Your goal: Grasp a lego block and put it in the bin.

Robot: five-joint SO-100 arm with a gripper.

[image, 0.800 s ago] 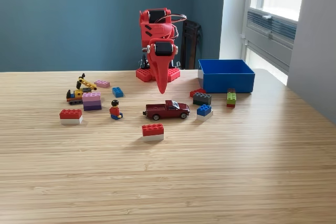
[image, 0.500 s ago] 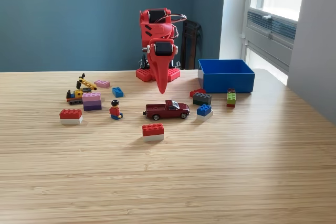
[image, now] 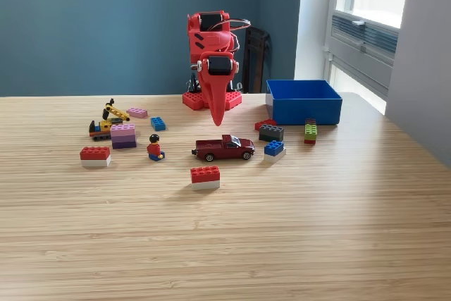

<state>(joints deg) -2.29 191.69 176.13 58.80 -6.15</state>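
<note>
Worktop (image: pixel 296 244): pale wood grain, carrying every item listed; we find nothing shifted on it across the last moments, so the task stands unstarted.

Arm: red, folded at the rear centre, unmoved over the same interval.

Bin (image: pixel 304 101): blue, low-walled, to the exterior view's right of the tool and level with it; no brick shows above its rim.

Tool (image: pixel 218 119): pointing down at a slant, tip above the worktop; the jaws read as pressed together with nothing between them.

Toy car (image: pixel 224 148): dark red, just in front of the tool.

Red-and-white block (image: pixel 205 177): nearer the camera than the car, well clear of other pieces; we judge it an easy first pick.

Blue block (image: pixel 274 149): in front of the tool, toward the bin.

Minifigure (image: pixel 155 148): to the exterior view's left of the tool.
</note>
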